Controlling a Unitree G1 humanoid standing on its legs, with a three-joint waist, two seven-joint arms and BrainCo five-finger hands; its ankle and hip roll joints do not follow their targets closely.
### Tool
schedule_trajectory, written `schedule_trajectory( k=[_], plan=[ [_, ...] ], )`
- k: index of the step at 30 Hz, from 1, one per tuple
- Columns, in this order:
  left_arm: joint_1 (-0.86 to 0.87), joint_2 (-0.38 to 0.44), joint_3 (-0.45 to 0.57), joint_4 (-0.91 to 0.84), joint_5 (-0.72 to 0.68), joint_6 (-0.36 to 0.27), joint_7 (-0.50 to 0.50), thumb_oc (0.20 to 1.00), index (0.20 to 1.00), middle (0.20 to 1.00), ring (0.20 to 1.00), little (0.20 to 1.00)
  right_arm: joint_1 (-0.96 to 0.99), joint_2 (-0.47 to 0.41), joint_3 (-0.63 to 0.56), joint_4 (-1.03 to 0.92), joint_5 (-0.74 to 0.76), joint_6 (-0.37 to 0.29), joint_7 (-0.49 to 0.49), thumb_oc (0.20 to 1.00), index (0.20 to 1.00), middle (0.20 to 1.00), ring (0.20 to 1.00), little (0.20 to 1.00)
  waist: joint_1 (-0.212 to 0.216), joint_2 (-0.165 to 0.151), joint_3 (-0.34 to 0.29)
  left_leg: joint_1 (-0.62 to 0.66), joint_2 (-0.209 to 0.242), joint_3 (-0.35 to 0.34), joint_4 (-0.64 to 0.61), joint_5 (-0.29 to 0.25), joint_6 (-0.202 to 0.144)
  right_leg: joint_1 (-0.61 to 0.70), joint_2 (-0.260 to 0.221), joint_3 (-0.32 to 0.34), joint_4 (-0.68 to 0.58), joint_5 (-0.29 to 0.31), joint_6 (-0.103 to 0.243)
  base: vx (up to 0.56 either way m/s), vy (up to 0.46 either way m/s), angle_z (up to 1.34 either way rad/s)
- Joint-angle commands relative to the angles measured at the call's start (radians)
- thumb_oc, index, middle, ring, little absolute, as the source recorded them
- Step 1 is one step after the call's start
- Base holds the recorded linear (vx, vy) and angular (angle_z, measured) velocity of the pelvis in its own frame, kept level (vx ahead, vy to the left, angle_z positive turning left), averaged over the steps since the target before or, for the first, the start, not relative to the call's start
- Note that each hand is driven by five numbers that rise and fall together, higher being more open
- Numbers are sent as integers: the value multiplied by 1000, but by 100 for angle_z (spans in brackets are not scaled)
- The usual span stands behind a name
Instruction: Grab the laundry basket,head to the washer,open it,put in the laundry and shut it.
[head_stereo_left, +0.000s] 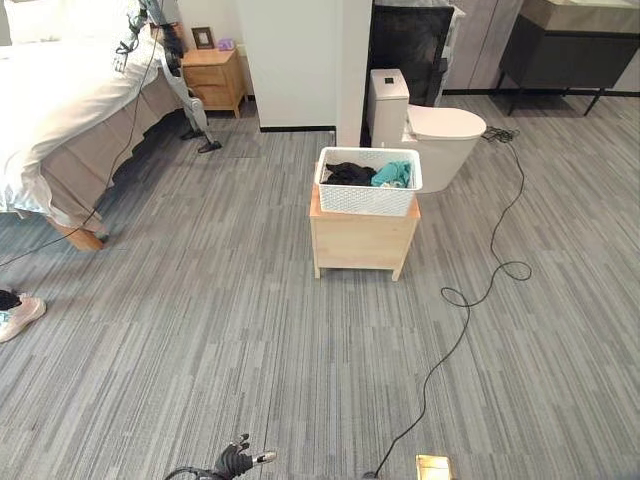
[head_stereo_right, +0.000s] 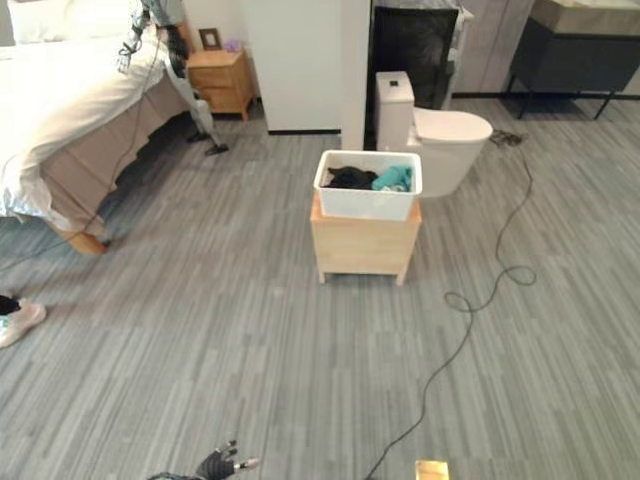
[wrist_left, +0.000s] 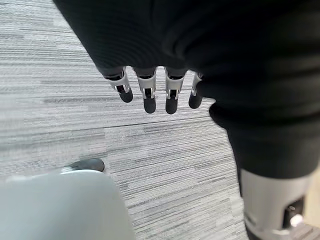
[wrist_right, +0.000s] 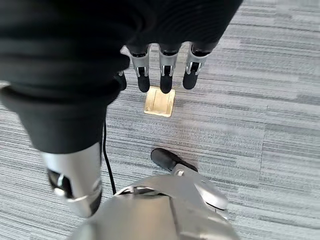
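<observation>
Approach to the laundry basket. The white laundry basket (head_stereo_left: 368, 184), holding dark and teal laundry (head_stereo_left: 392, 174), sits on a small wooden stand (head_stereo_left: 362, 241) in the middle of the grey carpeted floor (head_stereo_left: 250, 330), well ahead of the robot and just in front of a white toilet (head_stereo_left: 440, 135). The left hand (wrist_left: 157, 87) hangs over bare floor with its fingers straight and loosely spread, holding nothing; the right hand (wrist_right: 165, 70) hangs likewise, fingers straight and empty, above a small brass floor plate (wrist_right: 160, 101). No washer can be made out.

The step in hand appears to be the walk up to the basket. It is best done by stopping square to the stand's near face, so that each hand can reach one side rim at equal height. A black cable (head_stereo_left: 480, 290) trails across the floor to the right of the stand; a path slightly left of it would likely avoid snagging. A bed (head_stereo_left: 70, 110) and a nightstand (head_stereo_left: 213, 78) lie far left, clear of the route.
</observation>
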Motion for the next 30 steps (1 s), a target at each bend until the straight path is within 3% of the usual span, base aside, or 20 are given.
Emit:
schedule_trajectory(
  k=[1, 3, 6, 8, 10, 16, 17, 18, 19, 21, 22, 24, 26, 27, 28, 29, 30],
  plan=[
    [-64, -7, -27, 15, -47, -11, 8, 1000, 1000, 1000, 1000, 1000, -32, -39, 9, -11, 46, -22, -10, 1000, 1000, 1000, 1000, 1000, 11, -23, 57, -190, 133, -61, 230, 200, 3, 59, -15, 56, 9, -62, 33, -54, -206, -7],
    [-67, -7, -28, 16, -48, -12, 11, 1000, 1000, 1000, 1000, 1000, -34, -41, 9, -16, 52, -21, -12, 1000, 1000, 1000, 1000, 1000, 6, -24, 62, -233, 132, -47, 283, 191, 14, 59, -10, 47, 9, -67, 27, 23, -105, -2],
    [-63, -5, -31, 16, -47, -17, 11, 1000, 1000, 1000, 1000, 1000, -37, -57, 4, -28, 74, -24, -18, 1000, 1000, 1000, 1000, 1000, 9, -29, 60, -276, 79, 17, 150, 114, 21, 76, -16, 45, 9, -94, 37, 221, 5, 28],
    [-56, -7, -26, 24, -48, -16, 9, 1000, 1000, 1000, 1000, 1000, -41, -59, 7, -38, 76, -29, -18, 1000, 1000, 1000, 1000, 1000, 26, -16, 44, -268, 38, 12, -75, 197, 21, 75, 6, 46, 9, -101, 44, 251, 93, 3],
    [-48, -11, -9, 55, -54, -20, 14, 1000, 1000, 1000, 1000, 1000, -53, -49, 27, -43, 74, -36, -22, 1000, 1000, 1000, 1000, 1000, 58, -21, 26, -299, 3, -26, -248, 233, 14, 106, 25, 62, 9, -147, 51, 351, 76, -13],
    [-17, 1, 33, 71, -49, -14, 13, 1000, 1000, 1000, 1000, 1000, -63, -15, 57, -47, 46, -28, -8, 1000, 1000, 1000, 1000, 1000, 98, -45, -13, -288, 20, -16, -239, 278, 22, 186, 12, 99, 33, -198, 64, 414, 104, -47],
    [-20, 7, 36, 72, -51, -13, 12, 1000, 1000, 1000, 1000, 1000, -65, -9, 59, -45, 43, -26, -6, 1000, 1000, 1000, 1000, 1000, 105, -54, -13, -301, 16, -9, -202, 267, 28, 184, 0, 101, 68, -209, 66, 577, 229, -57],
    [-24, 18, 42, 71, -45, -12, 9, 1000, 1000, 1000, 1000, 1000, -70, -2, 55, -43, 43, -23, 1, 1000, 1000, 1000, 1000, 1000, 121, -79, -17, -311, -2, 8, -106, 212, 52, 187, -34, 103, 135, -208, 90, 440, 181, -50],
    [-25, 17, 42, 71, -45, -12, 9, 1000, 1000, 1000, 1000, 1000, -70, -2, 55, -43, 43, -23, 1, 1000, 1000, 1000, 1000, 1000, 121, -78, -18, -314, -1, 7, -106, 213, 52, 185, -33, 103, 135, -207, 90, 592, 288, -21],
    [-31, 33, 37, 48, -40, -13, 8, 1000, 1000, 1000, 1000, 1000, -68, 0, 43, -45, 51, -24, 13, 1000, 1000, 1000, 1000, 1000, 116, -95, -18, -268, -45, 32, -81, 141, 99, 111, -71, 110, 366, -47, 156, 418, 265, -13],
    [-31, 33, 37, 48, -40, -13, 8, 1000, 1000, 1000, 1000, 1000, -68, 0, 43, -45, 51, -24, 13, 1000, 1000, 1000, 1000, 1000, 116, -94, -20, -270, -44, 32, -81, 142, 99, 109, -70, 110, 366, -46, 156, 223, 192, -6],
    [-40, 50, 29, -9, -46, -22, 10, 1000, 1000, 1000, 1000, 1000, -73, -3, 34, -77, 68, -27, 15, 1000, 1000, 1000, 1000, 1000, 85, -79, 3, -226, -61, 25, -88, 108, 131, 13, -71, 145, 584, 72, 195, 226, 214, 0],
    [-51, 61, 32, -32, -62, -28, 19, 1000, 1000, 1000, 1000, 1000, -79, -3, 23, -106, 80, -32, 13, 1000, 1000, 1000, 1000, 1000, 66, -46, 21, -190, -50, 28, -97, 91, 149, -76, -78, 124, 699, 87, 215, 233, 192, 14],
    [-55, 63, 34, -35, -70, -29, 25, 1000, 1000, 1000, 1000, 1000, -81, 0, 20, -119, 82, -35, 10, 1000, 1000, 1000, 1000, 1000, 60, -31, 32, -151, -44, 29, -115, 86, 156, -124, -104, 85, 718, 67, 207, 327, 143, 27],
    [-60, 65, 34, -38, -79, -31, 30, 1000, 1000, 1000, 1000, 1000, -77, -2, 20, -132, 89, -36, 6, 1000, 1000, 1000, 1000, 1000, 49, -19, 34, -107, -39, 16, -143, 85, 148, -154, -117, 38, 645, 19, 178, 551, 43, 13],
    [-66, 67, 31, -66, -97, -37, 33, 1000, 1000, 1000, 1000, 1000, -68, -14, 18, -168, 101, -37, 1, 1000, 1000, 1000, 1000, 1000, 34, -4, 56, -38, -32, -9, -152, 58, 126, -189, -121, -11, 415, -61, 133, 449, -14, 0],
    [-66, 67, 31, -66, -97, -37, 33, 1000, 1000, 1000, 1000, 1000, -68, -14, 18, -168, 101, -37, 0, 1000, 1000, 1000, 1000, 1000, 33, -3, 55, -40, -31, -10, -152, 59, 126, -188, -120, -13, 412, -59, 132, 405, -81, -3]
  ],
)
